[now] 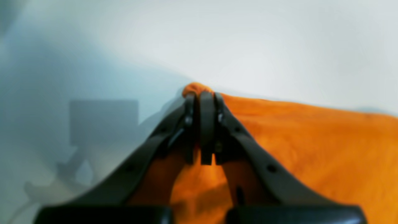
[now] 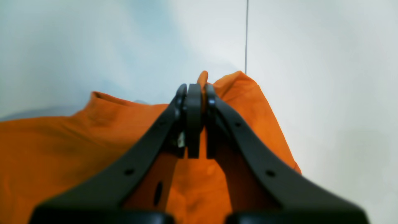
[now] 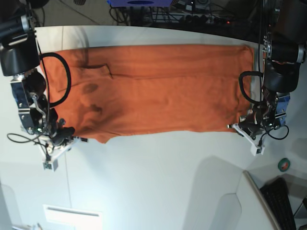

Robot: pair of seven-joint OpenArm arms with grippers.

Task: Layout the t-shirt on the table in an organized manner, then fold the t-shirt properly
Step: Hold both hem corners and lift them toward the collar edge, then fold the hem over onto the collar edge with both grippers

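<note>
The orange t-shirt (image 3: 158, 91) lies stretched in a long band across the white table (image 3: 168, 182), folded lengthwise. On the right of the base view, my left gripper (image 3: 238, 127) is at the shirt's near right corner. The left wrist view shows it (image 1: 200, 95) shut on a bunched tip of the orange cloth (image 1: 311, 140). My right gripper (image 3: 76, 139) is at the near left corner, and in the right wrist view it (image 2: 195, 88) is shut on a fold of the shirt (image 2: 46, 149). A thin dark seam (image 2: 246, 37) runs across the table beyond it.
Cables and equipment (image 3: 192, 9) line the far edge. A green tape roll (image 3: 284, 164) and a dark keyboard (image 3: 283, 201) sit at the near right, beside a raised white panel (image 3: 230, 206). A white label (image 3: 72, 216) lies near the front left.
</note>
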